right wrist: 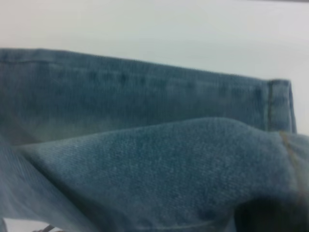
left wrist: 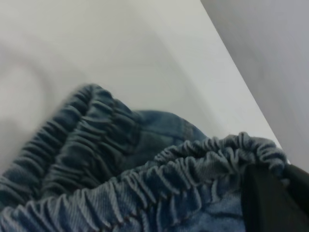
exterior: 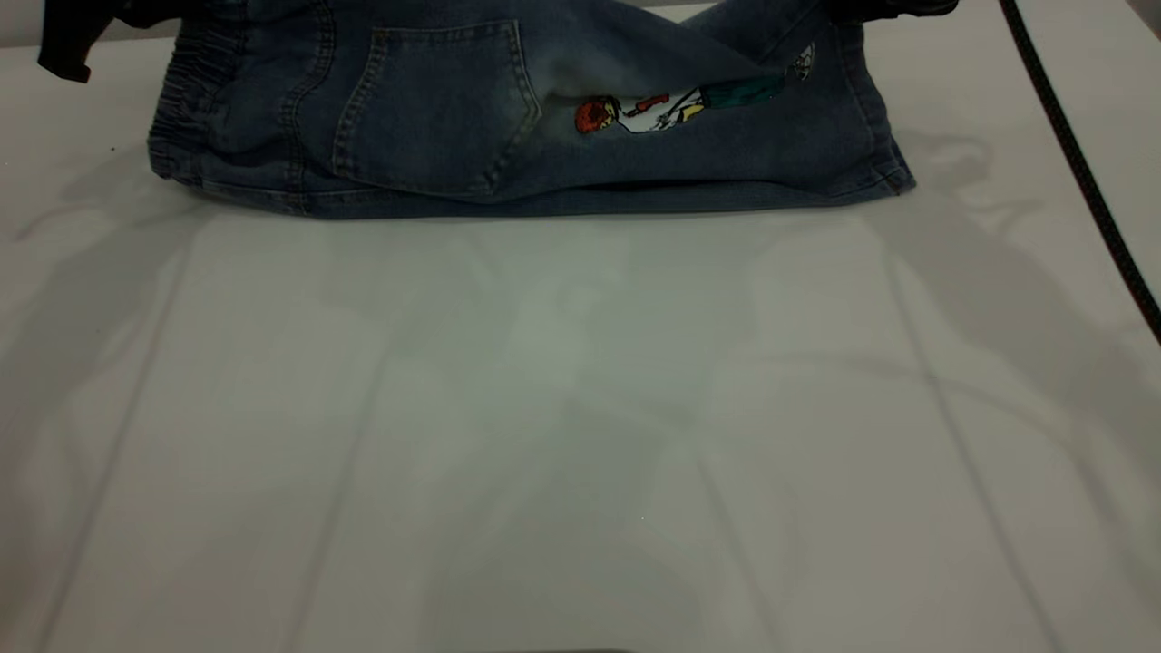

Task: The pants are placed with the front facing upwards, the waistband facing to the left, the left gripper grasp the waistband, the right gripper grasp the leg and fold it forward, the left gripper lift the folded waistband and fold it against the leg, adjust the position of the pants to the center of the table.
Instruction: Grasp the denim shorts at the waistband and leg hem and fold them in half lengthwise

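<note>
Left gripper (exterior: 63,41) is seen at the upper left corner of the exterior frame, mostly cut off by the edge; only a black part shows above the waistband (exterior: 181,100). In the left wrist view a dark finger (left wrist: 270,203) is pressed against the ruched waistband (left wrist: 145,188) at the lower right, so the band appears pinched, fingers closed on it.

Right gripper (exterior: 893,9) is seen at the top right edge of the exterior frame, just over the leg end of the pants (exterior: 544,118). Its fingers are closed. In the right wrist view, denim fills most of the frame, with a stitched hem (right wrist: 145,77) across the upper part.

Pants are lying along the top of the exterior frame, waistband toward the left, a back pocket (exterior: 435,104) and cartoon print (exterior: 671,104) facing up. One layer is raised and draped over the print.

Table (exterior: 580,435) is white. A black cable (exterior: 1079,163) is run down the right side.
</note>
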Action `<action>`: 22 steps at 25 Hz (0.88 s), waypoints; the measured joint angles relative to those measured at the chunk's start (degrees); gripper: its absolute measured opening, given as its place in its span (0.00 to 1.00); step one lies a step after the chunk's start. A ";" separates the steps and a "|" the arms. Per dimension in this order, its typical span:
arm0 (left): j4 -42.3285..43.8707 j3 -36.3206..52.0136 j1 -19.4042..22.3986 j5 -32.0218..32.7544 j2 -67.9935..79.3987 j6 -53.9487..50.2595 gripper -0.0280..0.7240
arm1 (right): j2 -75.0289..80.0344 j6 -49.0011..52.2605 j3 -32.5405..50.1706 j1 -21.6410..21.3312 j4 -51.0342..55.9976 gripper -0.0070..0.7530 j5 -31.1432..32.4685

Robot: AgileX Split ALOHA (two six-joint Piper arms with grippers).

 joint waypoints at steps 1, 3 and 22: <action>0.00 -0.34 0.00 -0.31 0.42 -0.04 0.09 | 0.38 0.00 -0.04 0.00 0.00 0.05 -1.23; -0.05 -0.89 0.00 -0.61 1.63 -0.04 0.09 | 0.85 0.00 -0.04 0.00 0.00 0.06 -4.31; 0.05 -5.62 0.00 4.00 4.03 9.87 0.41 | 0.97 1.05 -0.04 0.00 0.36 0.63 -7.47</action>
